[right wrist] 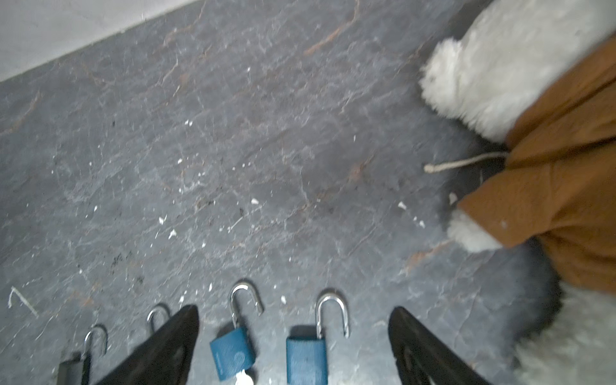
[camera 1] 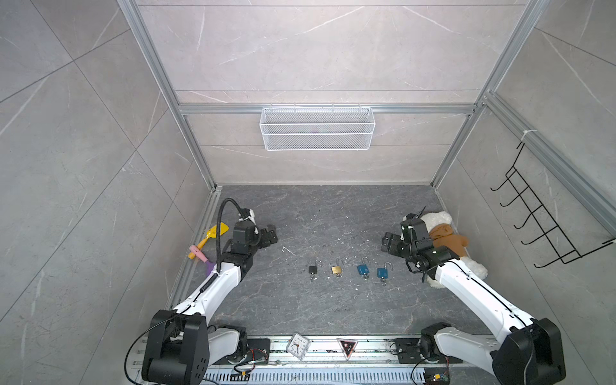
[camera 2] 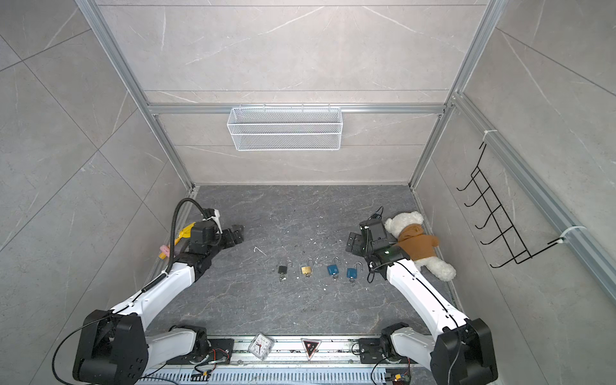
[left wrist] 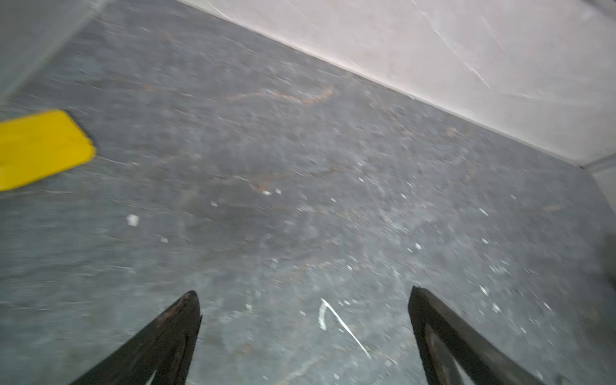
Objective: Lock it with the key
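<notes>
Several small padlocks lie in a row on the dark floor, shackles open: a black one (camera 1: 313, 269), a brass one (camera 1: 336, 269) and two blue ones (camera 1: 363, 269) (camera 1: 383, 272). A key (camera 1: 312, 276) sticks out of the bottom of each. My right gripper (camera 1: 386, 242) hovers open just behind and right of the row. In the right wrist view both blue padlocks (right wrist: 231, 355) (right wrist: 306, 360) show on the floor between its fingers (right wrist: 173, 336); nothing is held. My left gripper (camera 1: 271, 235) stands open over bare floor, left of the row, empty (left wrist: 305, 291).
A white teddy bear in a brown hoodie (camera 1: 443, 233) lies close behind the right arm. A yellow scoop (camera 1: 216, 231) and a pink tool (camera 1: 196, 251) lie by the left wall. A wire basket (camera 1: 316, 128) hangs on the back wall, a black hook rack (camera 1: 540, 216) on the right wall.
</notes>
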Robot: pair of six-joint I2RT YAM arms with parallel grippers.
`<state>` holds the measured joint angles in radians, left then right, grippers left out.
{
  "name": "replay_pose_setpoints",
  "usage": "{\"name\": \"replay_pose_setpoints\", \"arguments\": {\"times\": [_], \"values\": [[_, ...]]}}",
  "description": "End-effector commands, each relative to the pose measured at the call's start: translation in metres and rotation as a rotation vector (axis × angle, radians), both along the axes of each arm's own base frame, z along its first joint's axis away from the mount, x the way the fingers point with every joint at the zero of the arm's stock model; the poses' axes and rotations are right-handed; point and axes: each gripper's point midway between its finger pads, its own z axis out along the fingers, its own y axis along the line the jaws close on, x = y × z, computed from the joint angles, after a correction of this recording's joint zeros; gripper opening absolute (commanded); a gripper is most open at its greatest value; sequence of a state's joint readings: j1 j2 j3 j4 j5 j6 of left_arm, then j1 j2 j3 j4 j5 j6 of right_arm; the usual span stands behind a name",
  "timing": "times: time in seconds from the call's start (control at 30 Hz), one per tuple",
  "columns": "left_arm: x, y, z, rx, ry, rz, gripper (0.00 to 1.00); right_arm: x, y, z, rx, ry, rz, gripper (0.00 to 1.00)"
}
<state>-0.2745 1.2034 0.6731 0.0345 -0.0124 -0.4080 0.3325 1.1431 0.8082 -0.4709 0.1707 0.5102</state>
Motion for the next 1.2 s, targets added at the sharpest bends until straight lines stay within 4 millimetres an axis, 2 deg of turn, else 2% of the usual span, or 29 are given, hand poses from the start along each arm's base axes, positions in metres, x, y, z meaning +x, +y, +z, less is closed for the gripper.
{"name": "replay_pose_setpoints", "arguments": {"times": [0.0, 0.03, 0.13, 0.33, 0.43, 0.6, 1.17], "values": [[-0.024, -0.049, 0.007, -0.081, 0.064, -0.138, 1.0, -0.031, -0.001, -0.027, 0.001, 0.132, -0.033, 0.78], [-0.029, -0.059, 0.005, -0.087, 0.081, -0.167, 1.0, -0.034, 0.001, -0.034, 0.004, 0.149, -0.034, 0.74], [-0.04, -0.083, 0.003, -0.102, 0.111, -0.247, 1.0, -0.041, 0.011, -0.053, 0.017, 0.203, -0.025, 0.72], [-0.041, -0.11, -0.002, -0.153, 0.143, -0.328, 0.98, -0.045, 0.017, -0.079, -0.028, 0.275, -0.047, 0.62], [-0.04, -0.116, -0.006, -0.157, 0.157, -0.342, 0.97, -0.045, 0.016, -0.091, -0.053, 0.31, -0.065, 0.57], [-0.037, -0.12, -0.006, -0.148, 0.167, -0.359, 0.95, -0.043, 0.017, -0.103, -0.08, 0.348, -0.07, 0.56], [-0.039, -0.124, -0.012, -0.155, 0.183, -0.376, 0.93, -0.044, 0.018, -0.127, -0.114, 0.401, -0.056, 0.53]]}}
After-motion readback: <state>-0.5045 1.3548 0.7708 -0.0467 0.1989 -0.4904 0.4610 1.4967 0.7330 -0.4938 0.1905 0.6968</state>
